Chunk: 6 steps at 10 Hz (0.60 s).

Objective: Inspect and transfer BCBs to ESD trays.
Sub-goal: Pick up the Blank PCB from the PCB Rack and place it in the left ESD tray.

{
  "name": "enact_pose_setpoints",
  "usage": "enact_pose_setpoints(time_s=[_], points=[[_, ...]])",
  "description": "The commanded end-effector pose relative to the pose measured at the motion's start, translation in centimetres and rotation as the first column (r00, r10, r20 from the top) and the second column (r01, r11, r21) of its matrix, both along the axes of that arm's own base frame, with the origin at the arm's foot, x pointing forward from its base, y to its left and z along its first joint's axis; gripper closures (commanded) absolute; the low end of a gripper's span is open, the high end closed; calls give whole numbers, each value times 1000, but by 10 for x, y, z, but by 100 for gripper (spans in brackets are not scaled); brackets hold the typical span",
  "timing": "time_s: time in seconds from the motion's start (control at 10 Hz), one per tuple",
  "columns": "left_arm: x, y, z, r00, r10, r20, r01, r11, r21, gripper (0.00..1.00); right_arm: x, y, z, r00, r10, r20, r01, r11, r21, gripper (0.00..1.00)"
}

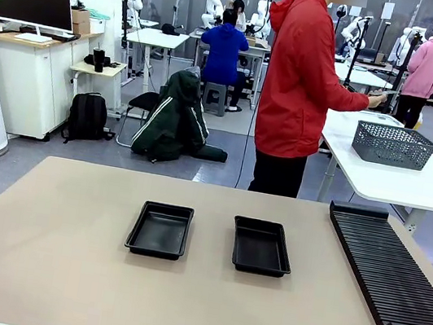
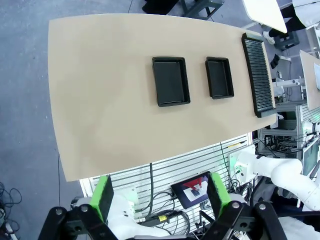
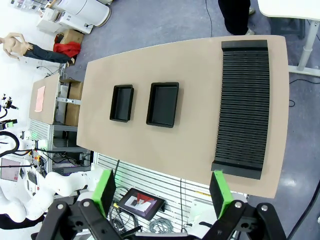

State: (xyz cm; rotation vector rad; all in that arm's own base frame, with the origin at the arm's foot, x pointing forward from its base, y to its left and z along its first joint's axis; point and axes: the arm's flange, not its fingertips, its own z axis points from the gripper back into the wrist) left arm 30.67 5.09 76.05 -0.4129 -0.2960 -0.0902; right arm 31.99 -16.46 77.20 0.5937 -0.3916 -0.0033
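Two empty black ESD trays lie side by side in the middle of the tan table, the left tray [image 1: 160, 229] [image 2: 170, 81] [image 3: 122, 103] and the right tray [image 1: 261, 246] [image 2: 219, 77] [image 3: 163, 104]. The BCBs are out of view. High above the table's near edge, my left gripper [image 2: 161, 192] is open with nothing between its green pads. My right gripper [image 3: 162, 191] is just as high, open and empty. A person in a red hoodie [image 1: 300, 77] stands at the far side, turned toward the neighbouring white table, one hand [image 1: 378, 96] stretched over it.
A long black ribbed rack [image 1: 393, 273] [image 2: 258, 75] [image 3: 242, 105] lies along the table's right side. A grey mesh basket [image 1: 393, 145] stands on the white table [image 1: 411, 185] behind. Bare tabletop surrounds both trays.
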Motion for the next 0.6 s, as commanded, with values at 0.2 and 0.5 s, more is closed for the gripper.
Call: enact_pose_setpoints(time_s=[0.2,0.5], points=[[0,-1,-1,1000,0,-5,0,1000,-1,0,0,1,0,1000,6,4,-6,1000,13,0],[0,-1,-1,1000,0,-5,0,1000,-1,0,0,1,0,1000,6,4,-6,1000,13,0]])
